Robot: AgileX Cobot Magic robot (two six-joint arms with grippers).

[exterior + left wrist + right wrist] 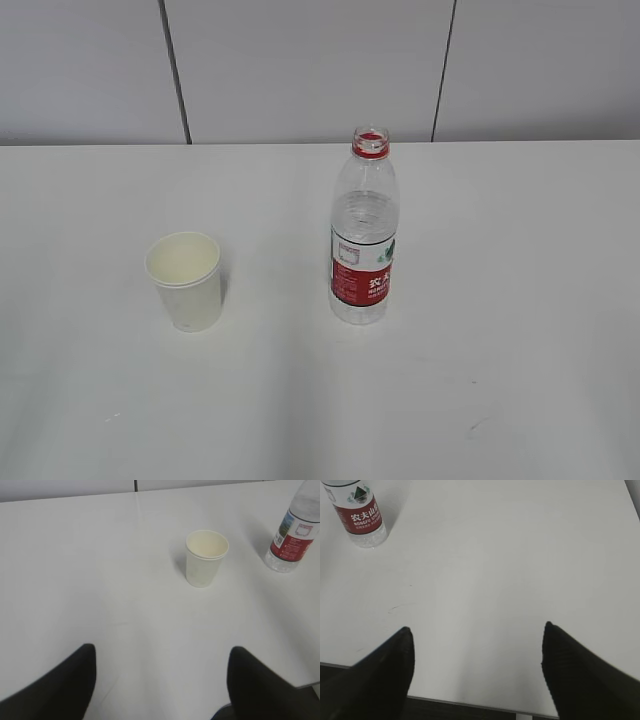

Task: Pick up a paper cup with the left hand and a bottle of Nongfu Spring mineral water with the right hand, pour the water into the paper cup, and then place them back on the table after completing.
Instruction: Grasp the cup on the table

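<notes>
A white paper cup (185, 280) stands upright on the white table (480, 380), left of centre. It also shows in the left wrist view (206, 557). A clear water bottle (364, 230) with a red-and-white label and no cap stands upright to its right; it looks mostly full. It also shows in the left wrist view (294, 535) and the right wrist view (360, 515). My left gripper (161, 652) is open and empty, well short of the cup. My right gripper (477, 632) is open and empty near the table's front edge, far from the bottle. Neither arm shows in the exterior view.
A grey panelled wall (300, 70) runs behind the table. The table's front edge (470, 702) shows in the right wrist view, with dark floor below. A faint scuff mark (478, 425) lies on the tabletop at front right.
</notes>
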